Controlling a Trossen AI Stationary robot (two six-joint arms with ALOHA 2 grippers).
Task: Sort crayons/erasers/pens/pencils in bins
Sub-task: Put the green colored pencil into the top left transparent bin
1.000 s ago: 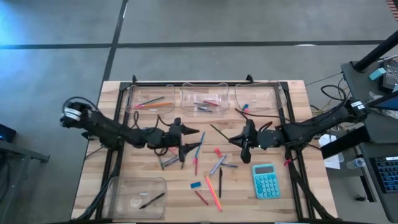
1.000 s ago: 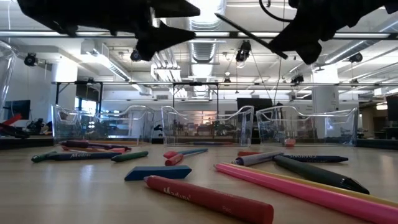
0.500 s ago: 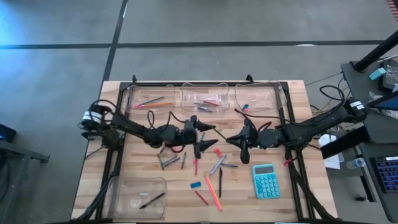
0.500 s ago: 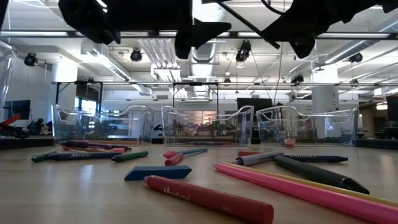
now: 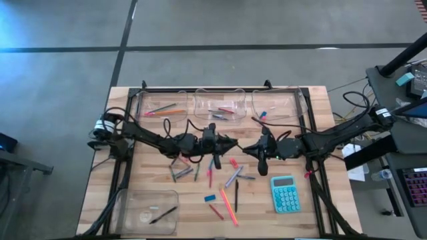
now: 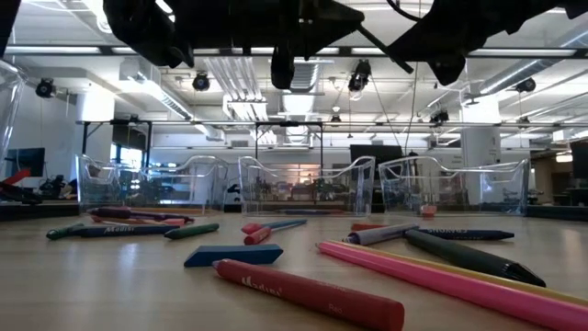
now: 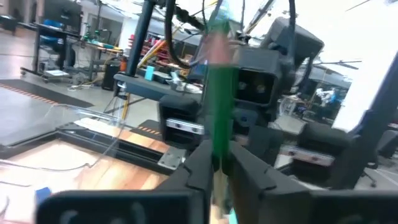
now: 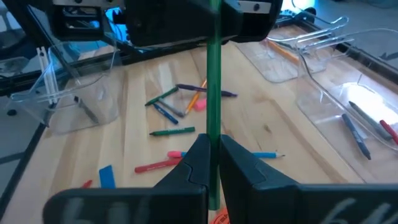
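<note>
While a green pencil is gripped by both the right gripper and left gripper above the table's middle, a handover is judged underway; release by one is needed next.

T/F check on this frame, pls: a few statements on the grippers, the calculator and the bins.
1. The left gripper and the right gripper meet above the table's middle. True.
2. The right gripper's fingers are open and empty. False: they are shut on the green pencil.
3. The green pencil also sits between the left gripper's fingers. True, as the left wrist view shows.
4. The calculator lies in a bin. False: it lies on the bare table, on the right arm's side.
5. The lone bin at the near left corner holds a dark pen. True.
</note>
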